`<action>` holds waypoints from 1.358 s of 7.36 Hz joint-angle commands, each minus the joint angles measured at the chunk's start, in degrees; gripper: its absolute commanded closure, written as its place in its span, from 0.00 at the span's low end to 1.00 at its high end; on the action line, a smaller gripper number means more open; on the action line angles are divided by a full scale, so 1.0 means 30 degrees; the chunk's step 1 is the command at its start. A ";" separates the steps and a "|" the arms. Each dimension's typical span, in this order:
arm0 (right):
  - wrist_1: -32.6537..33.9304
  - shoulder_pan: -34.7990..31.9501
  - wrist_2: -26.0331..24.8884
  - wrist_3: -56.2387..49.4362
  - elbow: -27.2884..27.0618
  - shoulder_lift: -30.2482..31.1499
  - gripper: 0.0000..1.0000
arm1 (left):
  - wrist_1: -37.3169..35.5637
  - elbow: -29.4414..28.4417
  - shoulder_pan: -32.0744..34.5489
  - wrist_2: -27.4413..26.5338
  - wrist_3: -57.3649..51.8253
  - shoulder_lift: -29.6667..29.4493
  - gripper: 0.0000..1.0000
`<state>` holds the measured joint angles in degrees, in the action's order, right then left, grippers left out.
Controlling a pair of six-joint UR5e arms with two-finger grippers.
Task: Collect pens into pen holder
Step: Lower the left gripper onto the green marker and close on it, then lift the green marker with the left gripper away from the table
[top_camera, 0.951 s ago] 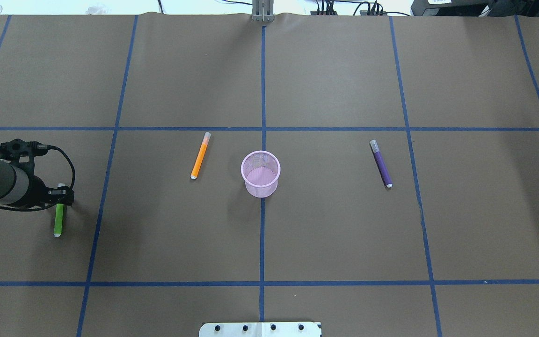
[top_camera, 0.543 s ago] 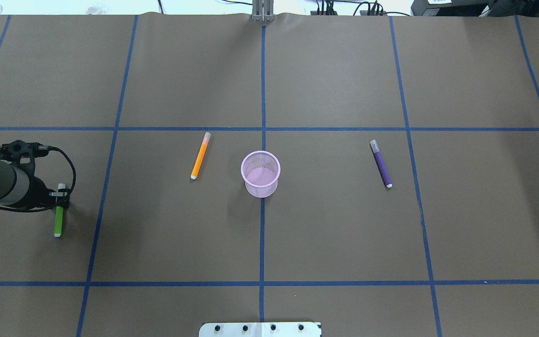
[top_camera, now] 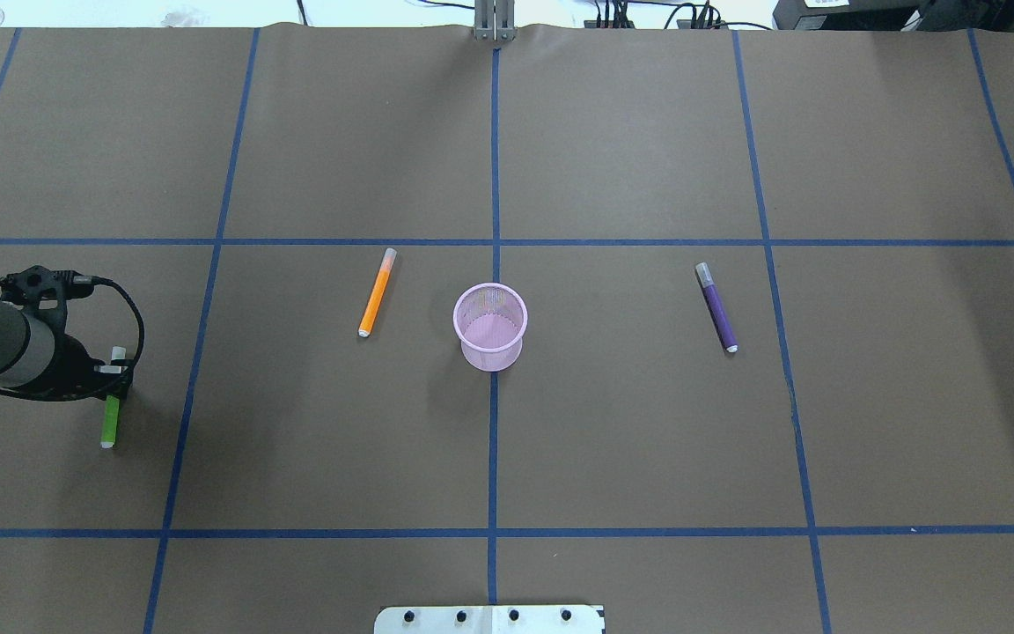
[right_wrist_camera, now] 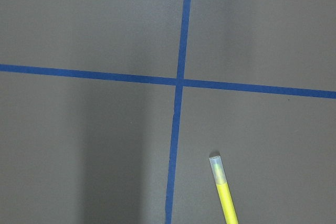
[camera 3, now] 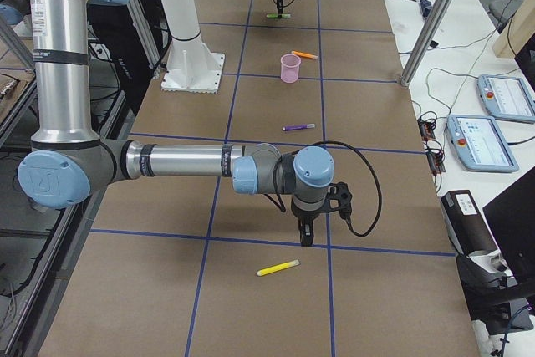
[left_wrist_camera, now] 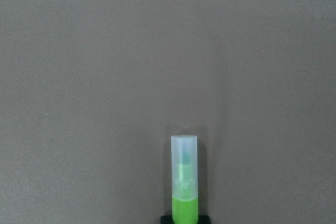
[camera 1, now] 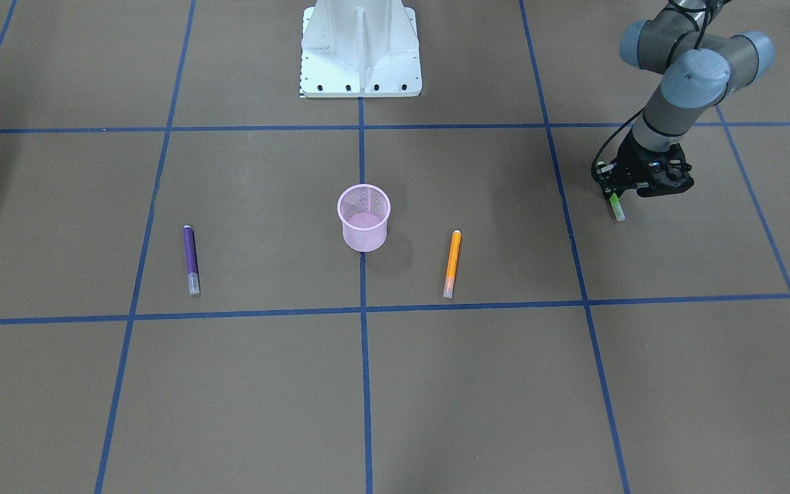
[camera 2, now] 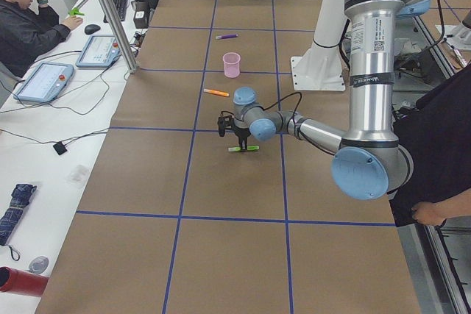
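Note:
The pink mesh pen holder stands upright mid-table. The orange pen lies to its left and the purple pen to its right, both flat on the table. The green pen lies at the far left. My left gripper is down over the green pen's upper half, and its jaws look shut on it. The left wrist view shows the green pen's whitish cap sticking out ahead. My right gripper hangs low over the table, far from the holder. I cannot tell whether it is open or shut.
A yellow pen lies just beside my right gripper and also shows in the right wrist view. The robot's white base stands at the near edge. Blue tape lines grid the brown table. A person sits at a side desk.
My left gripper has drawn in around the green pen. The pen has barely shifted. The other pens and the holder have not moved.

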<state>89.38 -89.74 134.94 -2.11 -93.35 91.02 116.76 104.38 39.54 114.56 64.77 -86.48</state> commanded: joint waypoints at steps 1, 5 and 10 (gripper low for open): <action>0.0000 0.0000 -0.0011 0.0000 0.0002 -0.0162 0.00 | -0.0190 0.0887 0.0903 0.0660 0.0003 0.0056 1.00; -0.0029 0.0789 -0.0098 0.0000 0.0236 -0.0309 0.00 | -0.0161 0.2939 0.3778 0.0107 0.1486 -0.0934 1.00; -0.0987 0.1113 -0.0826 -0.0175 0.0731 -0.0162 0.00 | -0.0686 0.2677 0.3084 -0.5630 0.6350 -0.6759 1.00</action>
<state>88.46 -86.48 133.82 -2.48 -92.17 90.53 115.45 112.66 50.22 101.30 79.78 -102.37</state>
